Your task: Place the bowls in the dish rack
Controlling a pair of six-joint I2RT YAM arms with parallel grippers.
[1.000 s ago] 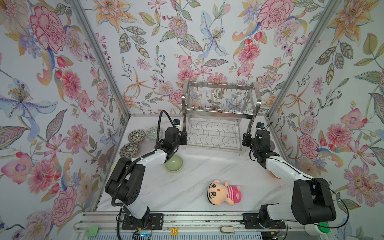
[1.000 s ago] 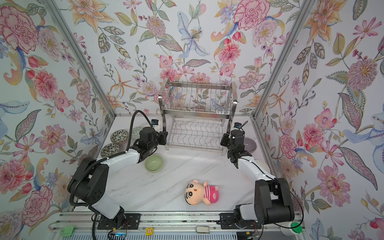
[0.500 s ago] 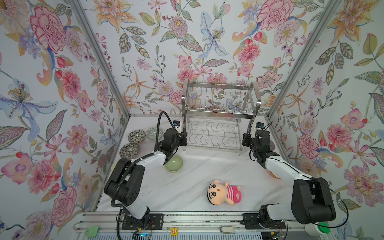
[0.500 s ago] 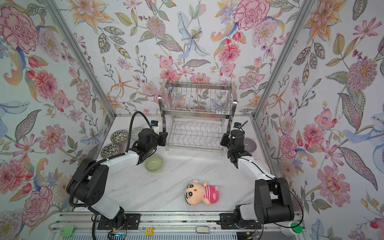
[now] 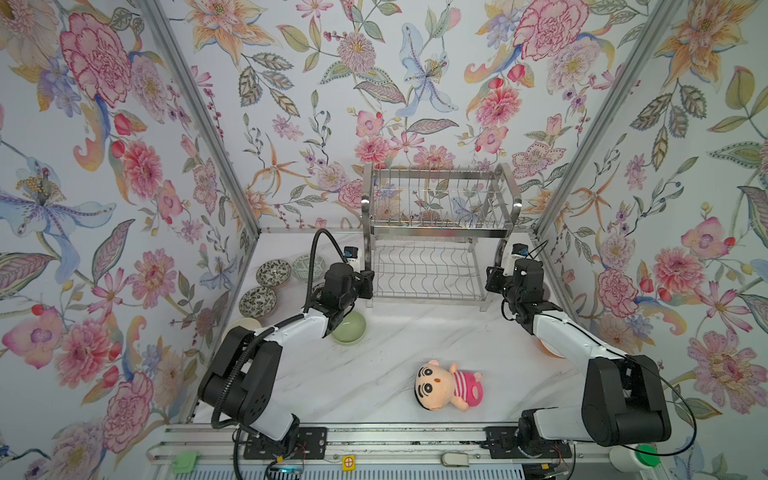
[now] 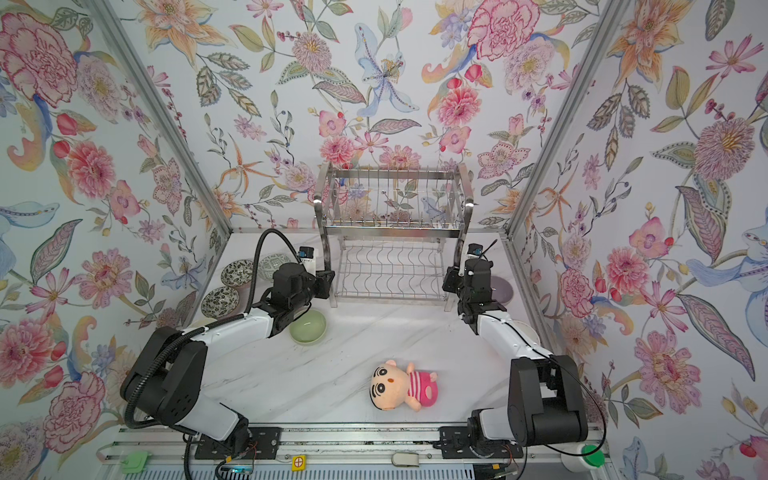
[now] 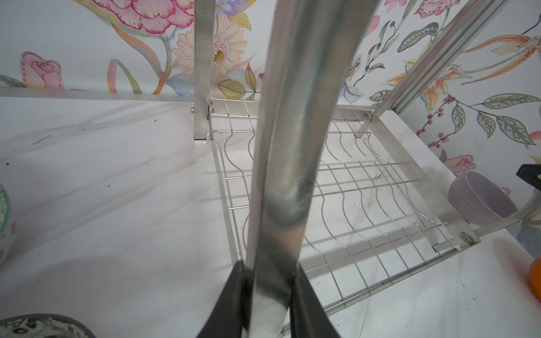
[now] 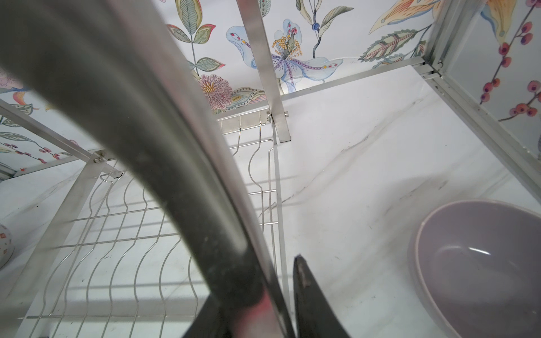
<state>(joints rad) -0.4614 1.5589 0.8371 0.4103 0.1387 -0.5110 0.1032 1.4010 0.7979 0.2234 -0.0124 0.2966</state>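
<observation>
The steel two-tier dish rack [image 5: 436,232] [image 6: 395,226] stands at the back with both tiers bare. My left gripper [image 5: 368,284] [image 7: 268,269] is shut on its front left leg [image 7: 287,164]. My right gripper [image 5: 492,280] [image 8: 257,281] is shut on the front right leg [image 8: 181,164]. A pale green bowl [image 5: 351,328] sits by the left forearm. Three patterned bowls [image 5: 273,272] and a cream one [image 5: 245,324] lie at the left wall. The lavender bowl [image 6: 500,289] [image 8: 480,263] rests right of the rack, and an orange bowl [image 5: 548,351] peeks from under the right arm.
A plush doll [image 5: 449,386] in a pink striped shirt lies on the white marble table [image 5: 374,374] near the front. Flowered walls close in on three sides. A metal rail [image 5: 374,440] carrying the arm bases runs along the front edge.
</observation>
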